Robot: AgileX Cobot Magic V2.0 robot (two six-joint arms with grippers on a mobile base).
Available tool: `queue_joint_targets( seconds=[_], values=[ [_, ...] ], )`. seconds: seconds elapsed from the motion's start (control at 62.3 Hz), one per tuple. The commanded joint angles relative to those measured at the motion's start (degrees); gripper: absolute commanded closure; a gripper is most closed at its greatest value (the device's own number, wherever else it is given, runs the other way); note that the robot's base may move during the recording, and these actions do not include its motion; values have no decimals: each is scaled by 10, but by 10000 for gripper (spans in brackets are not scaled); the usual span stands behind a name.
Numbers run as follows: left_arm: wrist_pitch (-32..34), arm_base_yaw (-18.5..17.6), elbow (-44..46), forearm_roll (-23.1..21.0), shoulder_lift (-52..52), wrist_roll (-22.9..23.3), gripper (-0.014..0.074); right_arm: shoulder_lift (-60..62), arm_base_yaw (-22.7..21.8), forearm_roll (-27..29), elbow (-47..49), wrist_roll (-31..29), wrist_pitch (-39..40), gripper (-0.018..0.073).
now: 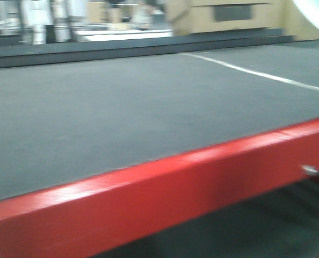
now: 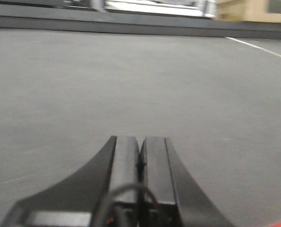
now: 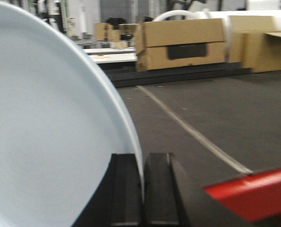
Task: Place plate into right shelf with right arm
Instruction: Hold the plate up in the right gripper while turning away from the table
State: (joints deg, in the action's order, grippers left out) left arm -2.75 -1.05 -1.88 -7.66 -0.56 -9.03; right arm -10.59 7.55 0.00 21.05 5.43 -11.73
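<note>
1. R gripper is clamped on the white plate rim. Plate stands on edge, filling my 6-10 o'clock.
2. L gripper is closed w/ nothing in it, over the grey tabletop.
3. Steel shelf not in view. I'd hold the grip firm and clear the red rail at 4 o'clock when swinging over.

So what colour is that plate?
The plate is plain white, no pattern; the right wrist view shows it best.

The left gripper points forward and level, its two black fingers pressed flat together with nothing between them. The right gripper also points forward, its fingers clamped on the rim of the plate, which stands on edge.
</note>
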Motion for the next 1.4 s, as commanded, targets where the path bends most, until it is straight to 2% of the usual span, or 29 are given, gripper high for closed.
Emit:
queue_joint_targets(
  seconds=[0.0,1.38],
  values=[
    [52,-1,-6,-5,-6,4,724,-5,-4,-7,16,-5,53,505],
    [52,-1,-6,-5,-6,4,724,-5,-4,-7,16,-5,53,505]
  ],
)
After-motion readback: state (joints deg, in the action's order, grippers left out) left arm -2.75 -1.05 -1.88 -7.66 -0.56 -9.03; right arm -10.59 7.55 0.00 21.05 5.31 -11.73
